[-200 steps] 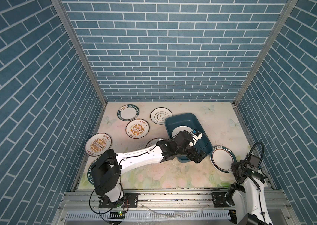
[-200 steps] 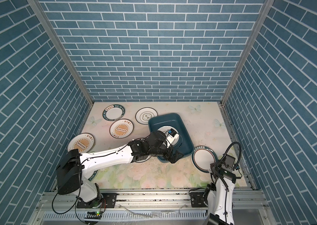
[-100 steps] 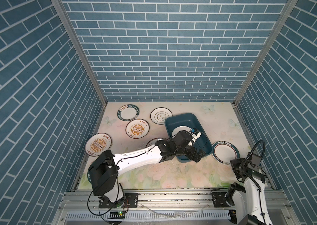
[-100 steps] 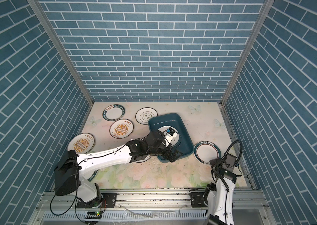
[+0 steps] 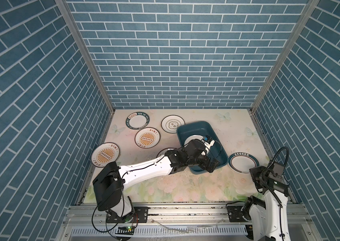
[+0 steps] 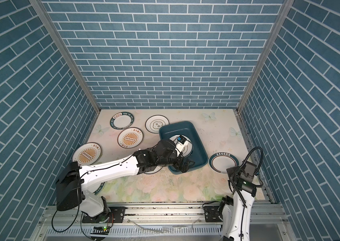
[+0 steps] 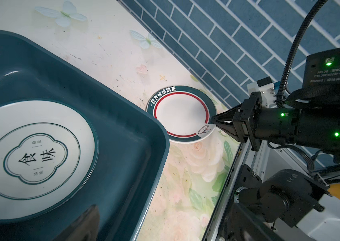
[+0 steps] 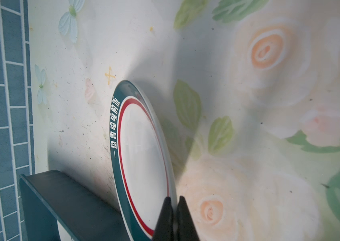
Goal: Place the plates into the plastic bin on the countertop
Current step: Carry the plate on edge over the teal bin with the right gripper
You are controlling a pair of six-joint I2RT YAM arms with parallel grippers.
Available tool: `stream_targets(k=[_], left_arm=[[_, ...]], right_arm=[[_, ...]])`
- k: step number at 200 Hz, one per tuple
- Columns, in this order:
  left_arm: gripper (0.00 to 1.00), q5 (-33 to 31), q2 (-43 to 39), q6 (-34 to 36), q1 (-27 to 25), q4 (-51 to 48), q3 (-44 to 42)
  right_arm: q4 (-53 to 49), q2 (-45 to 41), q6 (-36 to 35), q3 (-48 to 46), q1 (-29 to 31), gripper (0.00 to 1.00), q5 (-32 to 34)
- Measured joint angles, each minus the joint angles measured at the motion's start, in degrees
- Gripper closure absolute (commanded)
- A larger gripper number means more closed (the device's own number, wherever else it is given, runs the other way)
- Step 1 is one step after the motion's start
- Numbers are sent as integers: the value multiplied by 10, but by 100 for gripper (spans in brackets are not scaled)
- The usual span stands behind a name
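Robot test booth, brick-print walls (image 5: 175,62), floral countertop (image 5: 185,187)

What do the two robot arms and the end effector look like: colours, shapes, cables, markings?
The left arm and the right arm have white shells and black joint housings. Thin black cables run along them; a ribbed black hose loops by the right wrist, where green lights glow. The right end effector has black wedge-shaped fingers.

Light glints off the glossy teal plastic bin (image 7: 123,133) and a smooth, shiny white plate (image 7: 180,116); the printed countertop (image 7: 110,54) is matt and scuffed, its front rails (image 5: 185,211) bare metal, possibly aluminium.
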Motion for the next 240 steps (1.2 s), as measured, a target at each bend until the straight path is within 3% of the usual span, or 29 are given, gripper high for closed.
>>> stream_targets(k=[60, 139, 240], left_arm=[[0, -18, -26, -4, 4, 2, -12], [0, -38, -57, -25, 12, 19, -58], [0, -66, -107, -35, 26, 36, -96]], right_arm=[[-11, 0, -15, 21, 0, 100, -1], [-8, 5, -40, 119, 0, 100, 7], [91, 40, -38, 152, 0, 100, -116]])
